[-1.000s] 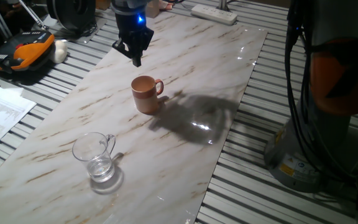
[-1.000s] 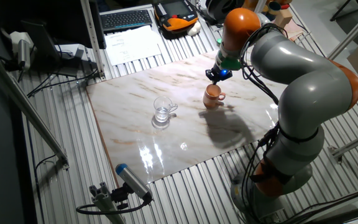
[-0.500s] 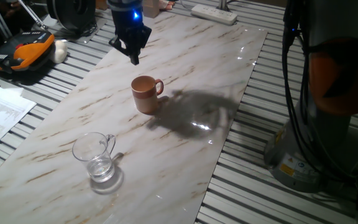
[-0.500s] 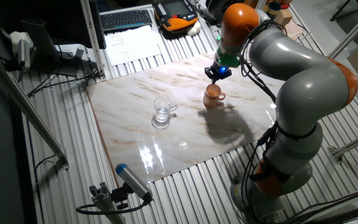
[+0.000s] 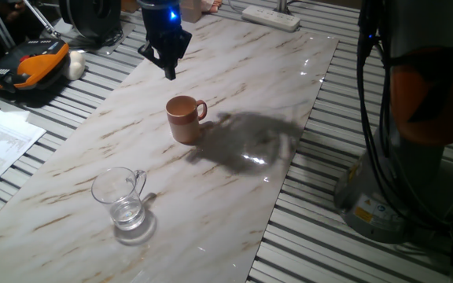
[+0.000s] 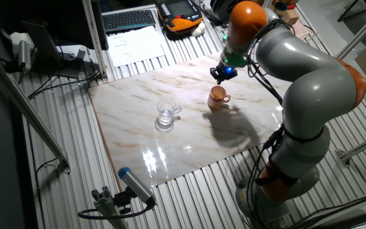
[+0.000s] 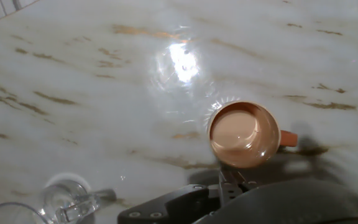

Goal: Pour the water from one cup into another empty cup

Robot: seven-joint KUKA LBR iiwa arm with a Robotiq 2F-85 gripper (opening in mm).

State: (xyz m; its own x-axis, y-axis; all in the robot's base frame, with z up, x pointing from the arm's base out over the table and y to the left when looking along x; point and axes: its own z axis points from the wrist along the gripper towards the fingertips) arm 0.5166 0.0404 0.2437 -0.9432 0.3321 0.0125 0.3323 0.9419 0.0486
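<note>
Upright glass mug (image 5: 121, 198), seemingly holding water (image 5: 127, 215), apart from brown mug (image 5: 185, 119).

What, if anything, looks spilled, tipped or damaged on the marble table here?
Nothing stands out. The glass mug stands upright with its water inside, the brown mug stands upright, and no puddle shows on the table.

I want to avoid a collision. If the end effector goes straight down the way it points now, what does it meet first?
Most likely the brown mug. The end effector hangs about over the brown mug; in the hand view the mug sits off-centre. Depth is uncertain, so the mug's rim could be close.
</note>
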